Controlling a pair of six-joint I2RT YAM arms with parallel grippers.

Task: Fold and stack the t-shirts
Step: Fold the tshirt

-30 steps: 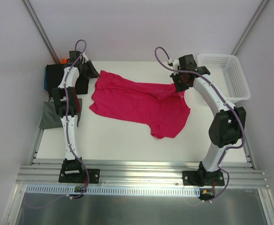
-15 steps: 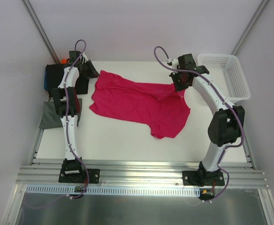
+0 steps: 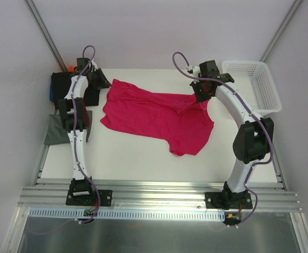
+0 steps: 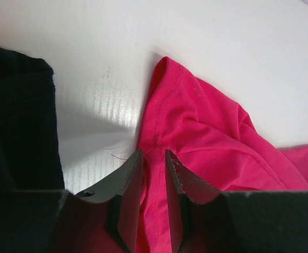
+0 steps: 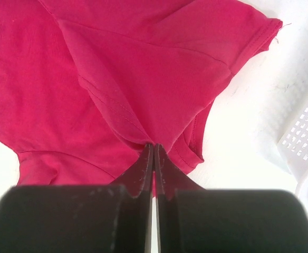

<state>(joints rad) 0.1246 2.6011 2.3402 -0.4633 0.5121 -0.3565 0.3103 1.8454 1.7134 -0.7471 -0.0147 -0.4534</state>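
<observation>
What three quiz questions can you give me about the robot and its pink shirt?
1. True or false: the crimson-pink cloth t-shirt lies inside the white plastic mesh basket.
2. What does the right tool pinch? A the t-shirt, B the basket, C nothing.
3. Which tool is nearest the folded black cloth?
Key: 1 false; 2 A; 3 the left tool.
</observation>
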